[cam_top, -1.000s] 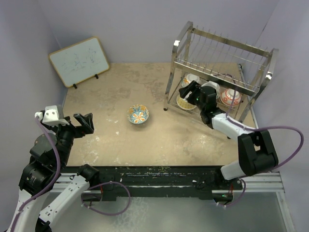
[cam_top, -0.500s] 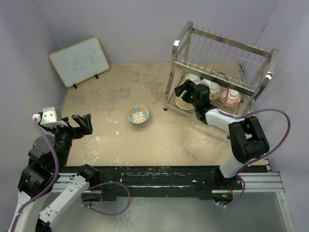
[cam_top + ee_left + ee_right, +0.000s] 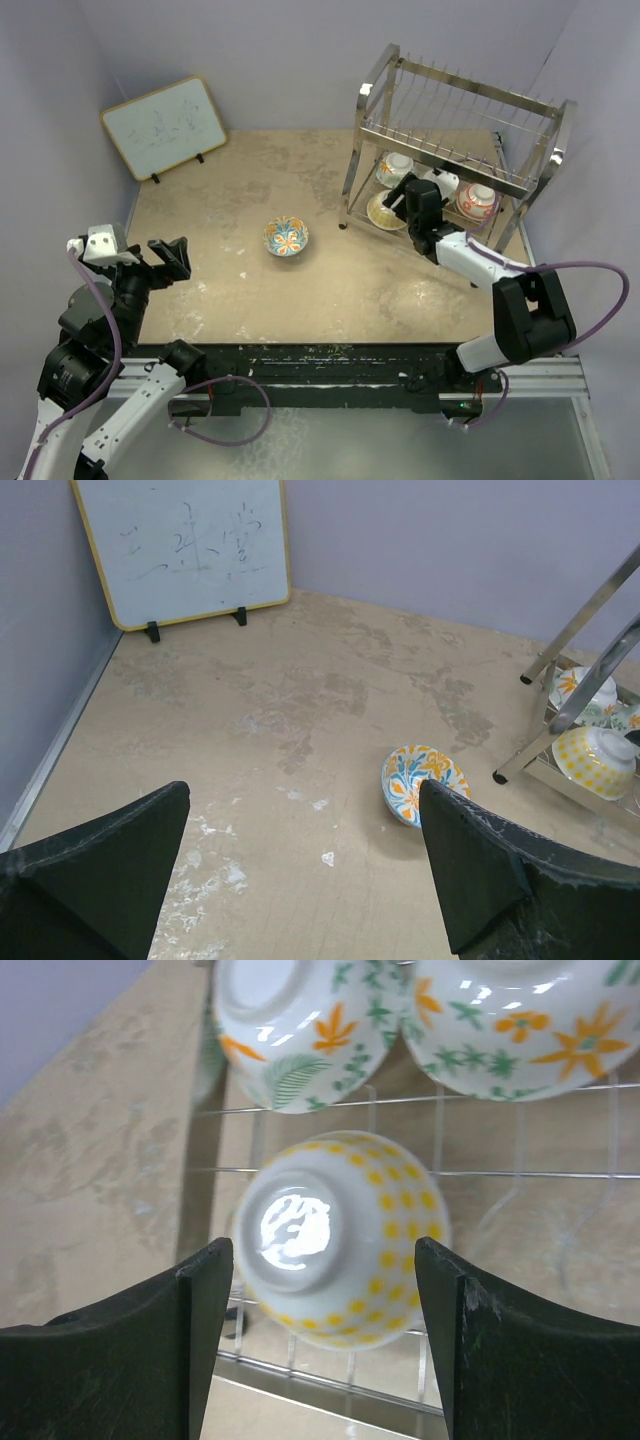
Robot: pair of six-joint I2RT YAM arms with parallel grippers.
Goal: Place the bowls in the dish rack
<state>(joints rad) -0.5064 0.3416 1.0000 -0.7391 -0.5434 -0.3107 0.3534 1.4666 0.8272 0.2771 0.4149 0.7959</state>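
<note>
Our right gripper point(image 3: 322, 1250) stands wide open, holding nothing, its black fingers flanking a glossy white, yellow-dotted ceramic bowl point(image 3: 400, 1230) (foot ring facing us). The bowl rests on the shiny wire dish rack point(image 3: 440, 152), lower tier, just below two leaf-painted bowls point(image 3: 290, 1030). A blue-and-orange floral bowl point(image 3: 287, 237) sits on the mottled beige tabletop point(image 3: 300, 180), well apart. Our left gripper point(image 3: 302, 790) gapes empty.

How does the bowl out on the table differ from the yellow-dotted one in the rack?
The floral bowl sits on the table, inside showing; the yellow-dotted bowl rests on the dish rack's lower wires, base showing. The floral bowl is painted blue and orange, the dotted one yellow on white. Both are small and round.
</note>
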